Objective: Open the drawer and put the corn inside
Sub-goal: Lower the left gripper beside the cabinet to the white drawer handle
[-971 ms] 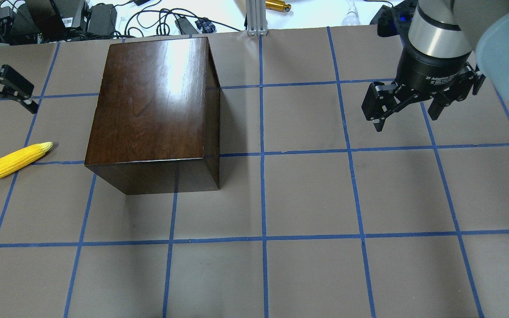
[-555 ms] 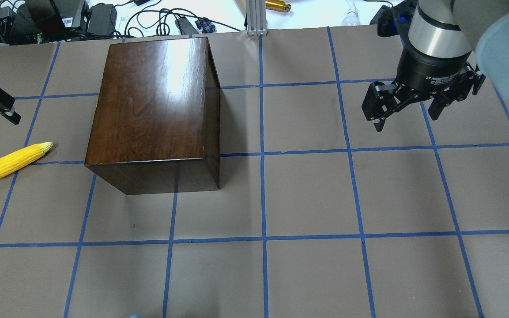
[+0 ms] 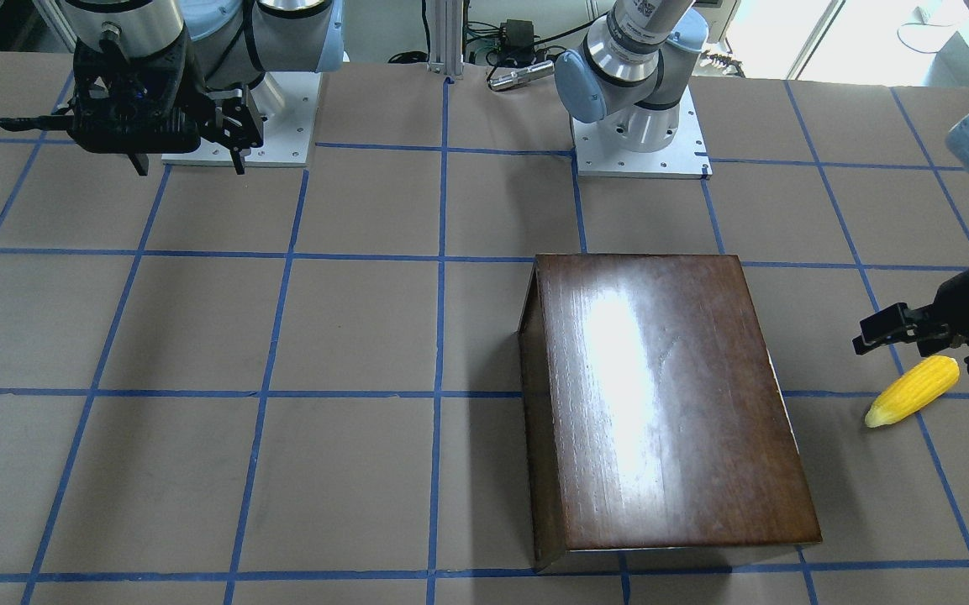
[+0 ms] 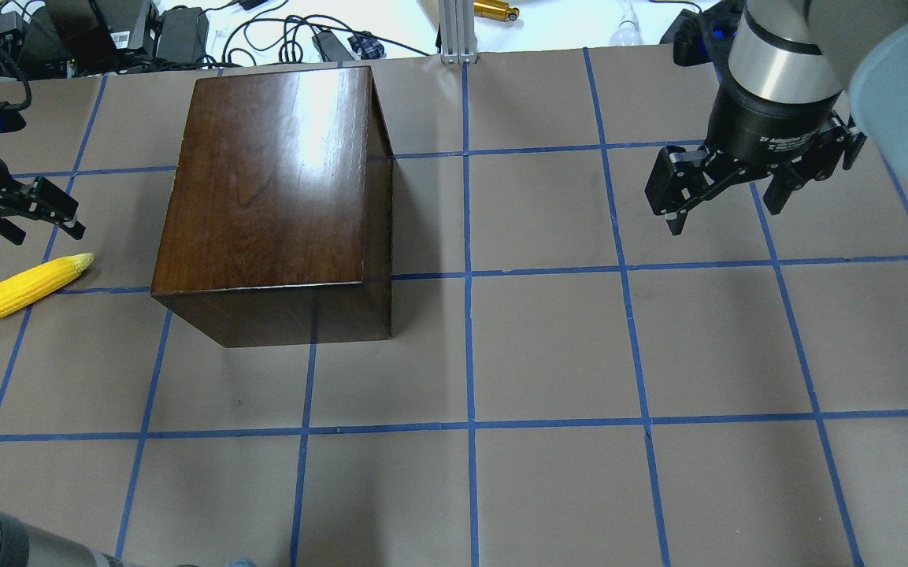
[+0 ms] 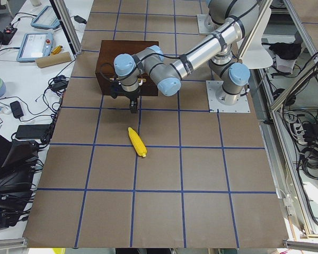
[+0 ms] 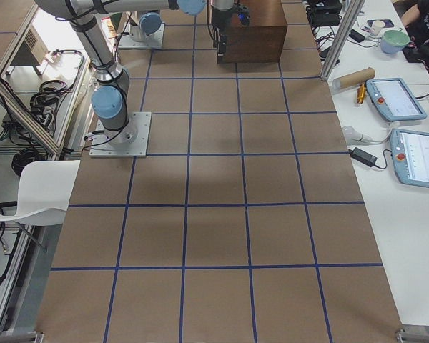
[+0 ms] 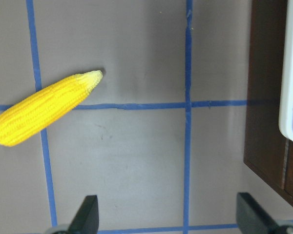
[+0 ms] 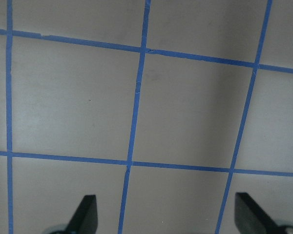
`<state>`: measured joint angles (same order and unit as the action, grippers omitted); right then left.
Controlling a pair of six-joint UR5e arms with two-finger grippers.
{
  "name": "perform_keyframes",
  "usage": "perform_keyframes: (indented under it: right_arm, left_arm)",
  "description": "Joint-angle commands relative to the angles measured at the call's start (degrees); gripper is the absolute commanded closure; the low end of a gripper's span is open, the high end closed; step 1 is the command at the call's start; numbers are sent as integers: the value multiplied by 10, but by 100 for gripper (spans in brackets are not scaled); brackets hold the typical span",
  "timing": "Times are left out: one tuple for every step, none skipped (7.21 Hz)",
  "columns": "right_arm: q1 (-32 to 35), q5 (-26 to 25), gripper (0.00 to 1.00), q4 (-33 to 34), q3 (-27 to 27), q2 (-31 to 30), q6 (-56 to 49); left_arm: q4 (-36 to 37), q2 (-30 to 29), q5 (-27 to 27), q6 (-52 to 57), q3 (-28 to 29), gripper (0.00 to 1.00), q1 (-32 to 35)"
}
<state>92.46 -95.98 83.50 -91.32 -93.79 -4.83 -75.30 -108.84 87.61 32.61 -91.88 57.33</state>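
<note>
I work in a robotics lab: my worktop [image 4: 548, 346] is papered brown, marked with a blue tape grid [image 4: 469, 346] and fitted with metal base plates [image 3: 639, 139], while teach pendants [image 6: 417, 158], cables [image 4: 280, 35] and power bricks [image 4: 182, 31] crowd the far bench [image 6: 415, 214].

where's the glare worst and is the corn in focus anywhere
Overhead exterior: a broad white sheen on the cabinet top, toward its far end. Exterior front-facing: the same sheen streaks down the top's middle. Left wrist-mounted: the corn is sharp, kernel rows clear.
</note>
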Motion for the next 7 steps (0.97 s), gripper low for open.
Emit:
perform_keyframes:
  right_arm:
    - [0,0,0,0,0,0,0]
    - [0,0,0,0,0,0,0]
    - [0,0,0,0,0,-1,0]
    - [0,0,0,0,0,0,0]
    - [0,0,0,0,0,0,0]
    - [0,0,0,0,0,-1,0]
    - [0,0,0,0,0,0,0]
  left_arm:
    - [2,-19,-91,3,0,0,-1]
    - [-8,-20,-129,3,-1,0,-2]
    - [-20,-20,-179,5,-1,0,-1]
    - [-20,-20,-195,3,-1,0,0]
    - [-21,-21,-217,-3,0,0,2]
    - [-24,-21,-219,-2,-1,0,5]
    - [-27,-24,-219,-1,-1,0,10]
